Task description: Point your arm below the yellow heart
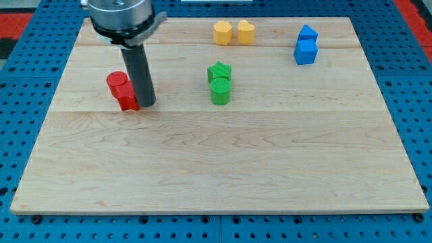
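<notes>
The yellow heart (246,32) lies near the view's top, just right of a yellow hexagon (222,32); the two touch or nearly touch. My tip (146,103) rests on the board at the view's left, far to the left of and below the yellow heart. It stands right against the right side of two red blocks, a red cylinder (117,82) and a red block (127,100) whose shape I cannot make out.
A green star (219,71) sits over a green cylinder (220,91) near the board's middle. Two blue blocks, a pointed one (307,33) above a cube (305,51), stand at the view's top right. The wooden board (223,162) ends at blue pegboard on all sides.
</notes>
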Available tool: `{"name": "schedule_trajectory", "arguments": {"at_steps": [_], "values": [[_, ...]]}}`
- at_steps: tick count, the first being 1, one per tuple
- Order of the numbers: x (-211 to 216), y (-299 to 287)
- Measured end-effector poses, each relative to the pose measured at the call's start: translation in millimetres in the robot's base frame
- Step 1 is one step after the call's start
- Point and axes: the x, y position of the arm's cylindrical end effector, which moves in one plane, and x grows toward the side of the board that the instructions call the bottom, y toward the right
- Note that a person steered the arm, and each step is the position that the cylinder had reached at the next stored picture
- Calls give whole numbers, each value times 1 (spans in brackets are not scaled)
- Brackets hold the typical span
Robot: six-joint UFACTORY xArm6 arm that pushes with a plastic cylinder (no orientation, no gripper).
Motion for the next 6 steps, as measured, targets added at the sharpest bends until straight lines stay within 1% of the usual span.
{"name": "schedule_trajectory", "arguments": {"at_steps": [2,3,4,5,6], "values": [[-41,-61],[-47,-81],[-73,-43],[-116,9],[-133,78]]}}
